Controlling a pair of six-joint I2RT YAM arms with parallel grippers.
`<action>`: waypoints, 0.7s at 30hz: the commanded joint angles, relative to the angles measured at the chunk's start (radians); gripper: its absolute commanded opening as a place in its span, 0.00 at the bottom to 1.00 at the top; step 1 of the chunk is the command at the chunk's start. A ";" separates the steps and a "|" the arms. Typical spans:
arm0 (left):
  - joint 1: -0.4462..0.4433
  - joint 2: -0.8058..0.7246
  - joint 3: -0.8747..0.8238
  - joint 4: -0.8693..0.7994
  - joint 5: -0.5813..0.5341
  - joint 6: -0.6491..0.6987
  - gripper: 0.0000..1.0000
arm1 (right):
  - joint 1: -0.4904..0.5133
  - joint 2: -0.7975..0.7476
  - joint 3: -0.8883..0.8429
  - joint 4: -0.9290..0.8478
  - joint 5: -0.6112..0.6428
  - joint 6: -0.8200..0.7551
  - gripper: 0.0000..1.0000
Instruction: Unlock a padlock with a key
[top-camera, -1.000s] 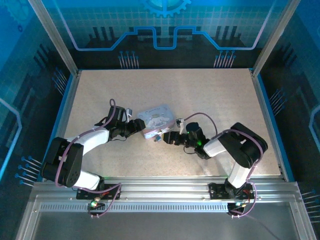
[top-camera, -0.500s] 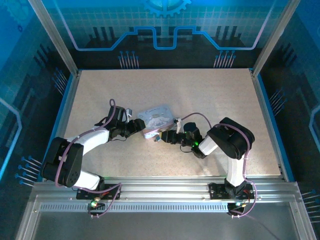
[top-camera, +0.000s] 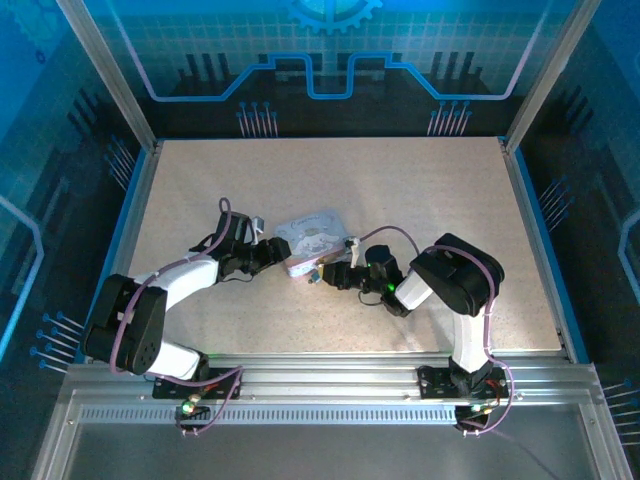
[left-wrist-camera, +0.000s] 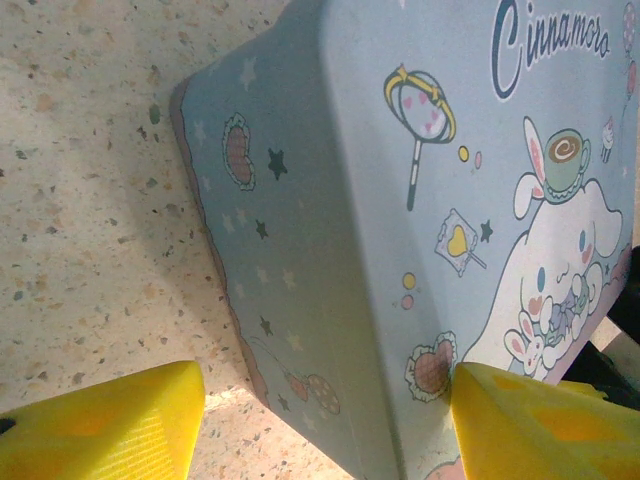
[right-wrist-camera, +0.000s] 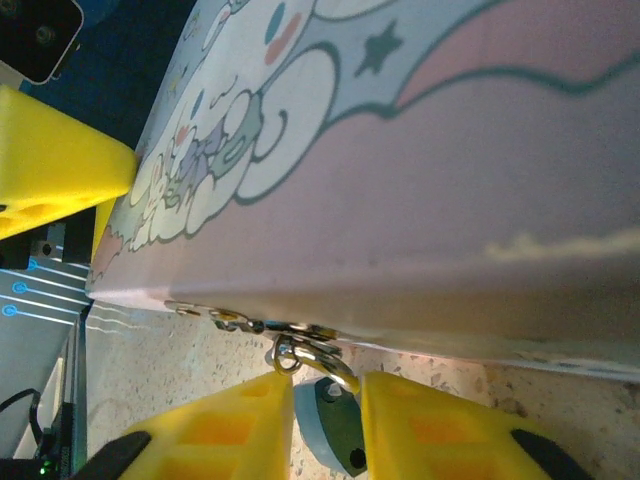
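Observation:
The padlock (right-wrist-camera: 338, 430), a small dark-faced body with a blue-grey side, hangs by its silvery shackle (right-wrist-camera: 322, 357) from the hasp on the front of the pale blue cartoon tin box (right-wrist-camera: 420, 170). My right gripper (right-wrist-camera: 328, 385) has its yellow fingers pressed on both sides of the padlock body. From above, the right gripper (top-camera: 322, 273) sits at the box's (top-camera: 312, 238) near edge, beside the padlock (top-camera: 313, 277). My left gripper (left-wrist-camera: 325, 385) stands open astride the box's (left-wrist-camera: 330, 200) left corner, one finger off the box over the table. The key is hidden.
The speckled table (top-camera: 420, 190) is bordered by blue side rails and a metal frame. The two arms reach inward and meet at the box in the middle. A short chain and small ring (right-wrist-camera: 283, 352) hang at the hasp beside the shackle.
The right gripper has slid left up to the box's front and its jaws have narrowed onto the padlock. The right elbow swung left. The left arm and the box stayed put.

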 joint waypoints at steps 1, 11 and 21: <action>-0.010 0.027 -0.028 -0.088 -0.025 0.001 0.67 | 0.010 0.017 0.007 -0.008 0.004 0.002 0.22; -0.010 0.024 -0.031 -0.089 -0.029 0.001 0.67 | 0.006 0.012 -0.002 0.002 0.016 0.025 0.10; -0.010 0.017 -0.038 -0.092 -0.037 0.002 0.67 | -0.001 -0.012 -0.030 0.025 0.047 0.064 0.07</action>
